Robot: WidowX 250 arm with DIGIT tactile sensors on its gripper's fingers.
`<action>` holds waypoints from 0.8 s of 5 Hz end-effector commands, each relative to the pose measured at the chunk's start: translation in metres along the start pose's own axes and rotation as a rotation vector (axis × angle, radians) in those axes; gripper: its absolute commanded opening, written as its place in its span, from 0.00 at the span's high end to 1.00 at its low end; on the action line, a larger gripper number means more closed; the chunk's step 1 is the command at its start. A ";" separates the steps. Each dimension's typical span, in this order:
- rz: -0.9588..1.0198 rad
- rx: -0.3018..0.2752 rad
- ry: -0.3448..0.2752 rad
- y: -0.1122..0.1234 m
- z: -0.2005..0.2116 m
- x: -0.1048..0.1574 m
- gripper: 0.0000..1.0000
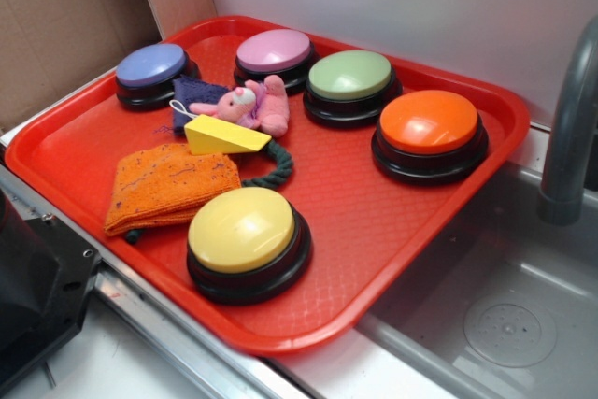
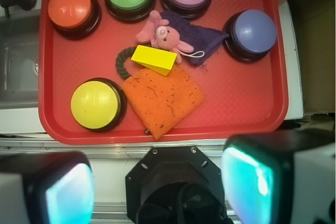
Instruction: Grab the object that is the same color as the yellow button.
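The small yellow wedge block (image 1: 224, 135) lies in the middle of the red tray (image 1: 392, 315), against the orange cloth (image 1: 168, 184) and just in front of the pink plush rabbit (image 1: 254, 105). It also shows in the wrist view (image 2: 154, 59). The yellow button (image 1: 243, 231) stands at the tray's near edge and also shows in the wrist view (image 2: 95, 103). My gripper (image 2: 157, 187) is open and empty, its fingers (image 2: 247, 184) wide apart. It is high above and behind the tray's near rim, far from the wedge. It is out of the exterior view.
Orange (image 1: 430, 123), green (image 1: 350, 75), pink (image 1: 274, 49) and blue (image 1: 151, 64) buttons line the tray's far side. A purple cloth (image 1: 196, 95) lies under the rabbit, a green rope ring (image 1: 276, 170) by the wedge. A sink (image 1: 505, 324) and faucet (image 1: 570, 137) are to the right. The black robot base (image 2: 178, 187) is below the gripper.
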State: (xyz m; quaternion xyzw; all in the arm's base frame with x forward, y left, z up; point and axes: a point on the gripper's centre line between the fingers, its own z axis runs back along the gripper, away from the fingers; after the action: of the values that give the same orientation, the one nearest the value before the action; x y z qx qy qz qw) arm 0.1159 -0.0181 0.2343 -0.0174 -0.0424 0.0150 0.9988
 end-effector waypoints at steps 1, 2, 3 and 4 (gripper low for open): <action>0.000 0.000 0.000 0.000 0.000 0.000 0.00; -0.021 0.021 -0.026 -0.003 -0.017 0.016 0.00; -0.106 0.022 -0.027 -0.001 -0.038 0.032 0.00; -0.219 -0.008 0.032 0.002 -0.071 0.049 0.00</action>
State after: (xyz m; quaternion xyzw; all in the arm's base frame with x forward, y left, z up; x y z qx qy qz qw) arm 0.1681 -0.0156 0.1604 -0.0187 -0.0091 -0.0900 0.9957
